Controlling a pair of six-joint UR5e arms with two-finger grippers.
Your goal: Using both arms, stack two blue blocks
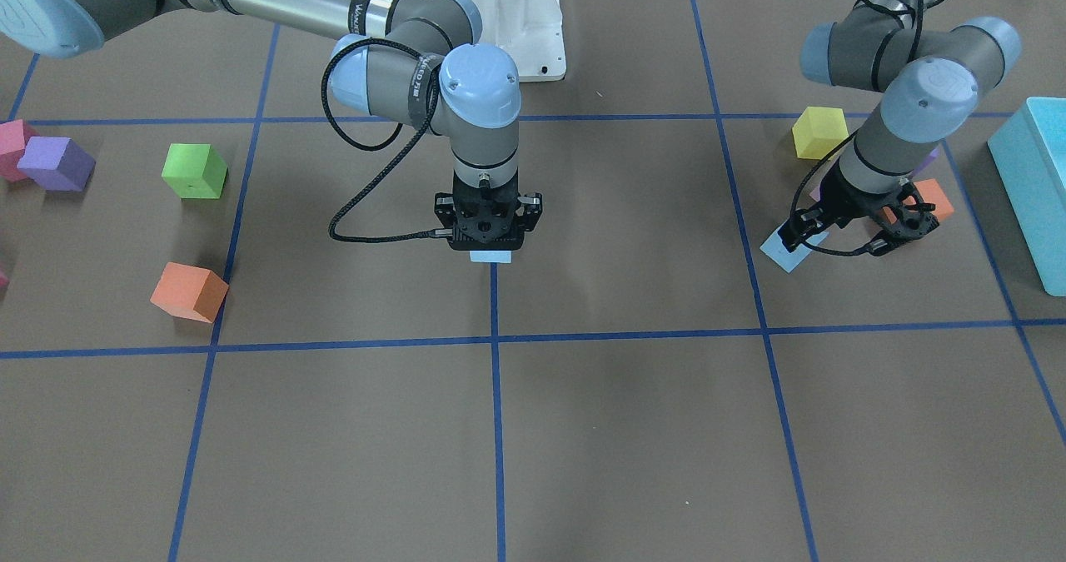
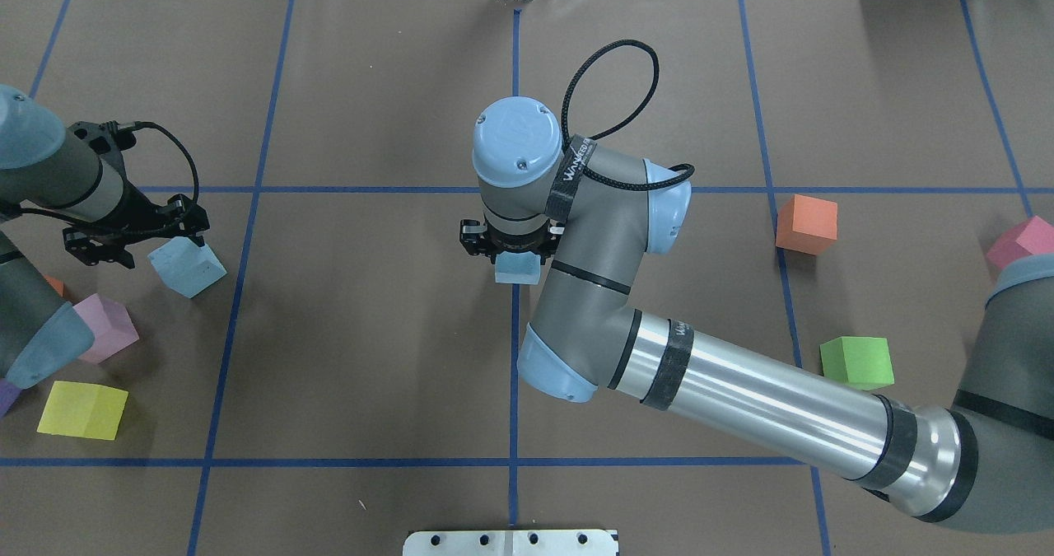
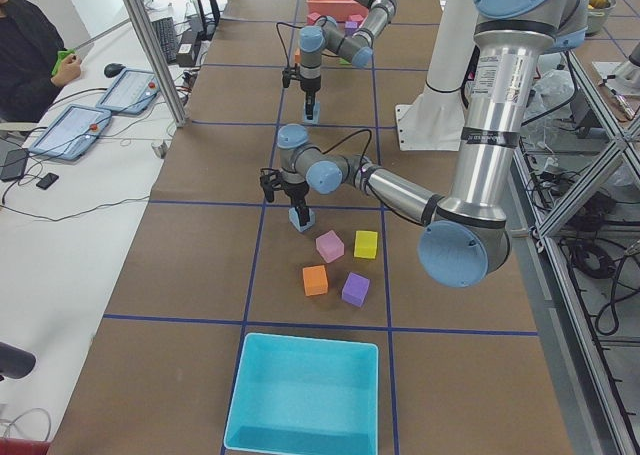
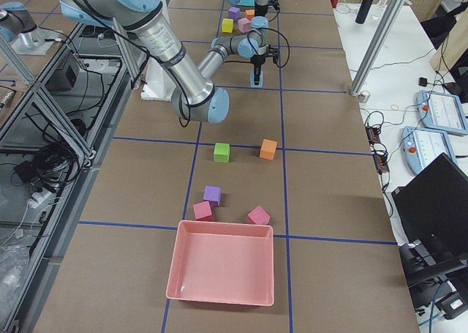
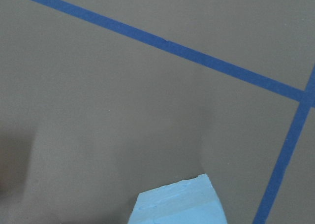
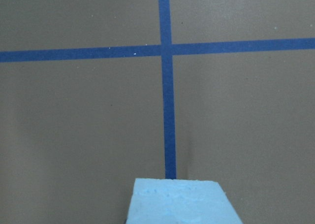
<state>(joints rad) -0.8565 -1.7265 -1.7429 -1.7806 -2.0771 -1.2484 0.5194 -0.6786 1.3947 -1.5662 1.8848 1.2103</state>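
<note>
One blue block (image 1: 490, 256) sits under my right gripper (image 1: 489, 247) at the table's middle, at a blue tape line. It fills the bottom of the right wrist view (image 6: 179, 202). The other blue block (image 1: 791, 250) is tilted under my left gripper (image 1: 804, 237), at the table's left side. It also shows in the overhead view (image 2: 188, 266) and low in the left wrist view (image 5: 177, 204). Both grippers point down and are open above their blocks. No fingers show in the wrist views. I cannot tell whether the blocks touch the table.
Near the left gripper are an orange cube (image 1: 931, 198), a yellow cube (image 1: 819, 132), a pink cube (image 2: 105, 328) and a large turquoise box (image 1: 1033, 187). On the right arm's side are green (image 1: 194, 171), orange (image 1: 189, 292), purple (image 1: 56, 163) and pink cubes. A pink tray (image 4: 223, 263) lies at that end.
</note>
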